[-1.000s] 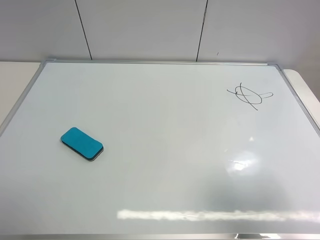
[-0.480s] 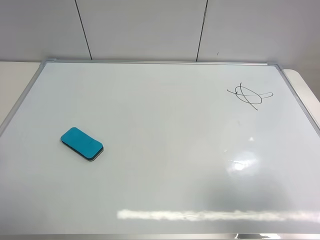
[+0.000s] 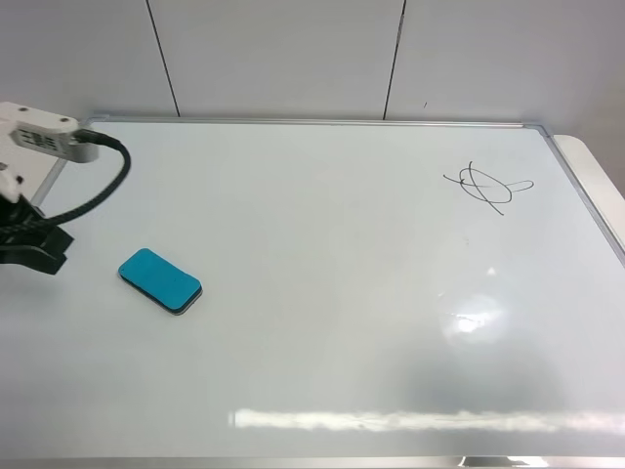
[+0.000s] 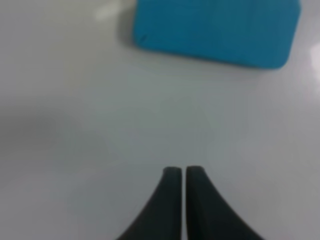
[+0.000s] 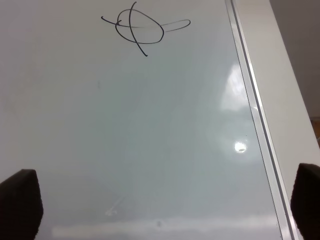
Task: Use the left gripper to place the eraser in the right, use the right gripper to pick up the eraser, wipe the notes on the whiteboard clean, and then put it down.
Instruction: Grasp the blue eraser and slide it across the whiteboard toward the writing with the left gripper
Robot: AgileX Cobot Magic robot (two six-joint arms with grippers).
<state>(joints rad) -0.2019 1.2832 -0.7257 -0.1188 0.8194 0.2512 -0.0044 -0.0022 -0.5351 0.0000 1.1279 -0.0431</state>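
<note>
Eraser (image 3: 160,281), turquoise on top with a thin dark base, lies flat on the whiteboard (image 3: 322,254) in the lower left part of the exterior high view, its long side on a slant. It lies free of both grippers.

At the left edge of that view the left arm reaches in. A white camera housing (image 3: 39,132) sits in the upper left, a black cable (image 3: 103,191) loops down from it, and a black part of the arm is near the eraser but apart from it. The left wrist view shows the left gripper (image 4: 180,172) clenched. Its two dark fingers (image 4: 167,200) are pressed almost together with nothing between them. Bare board separates their tips from the eraser (image 4: 217,30), which is blurred there.

The notes (image 3: 485,186), a looped oval crossed by thin black lines, sit in the upper right of the exterior high view. They are near the board's silver frame (image 3: 587,200) and well apart from the eraser.

The right gripper (image 5: 162,200) shows only in the right wrist view. Its black fingertips (image 5: 20,202) are spread wide, released and holding nothing, over bare board. The notes (image 5: 137,30) lie ahead of them and the frame runs alongside.

A bright glare (image 3: 474,318) lies on the board in the lower right, and a pale panelled wall (image 3: 283,59) stands behind.
</note>
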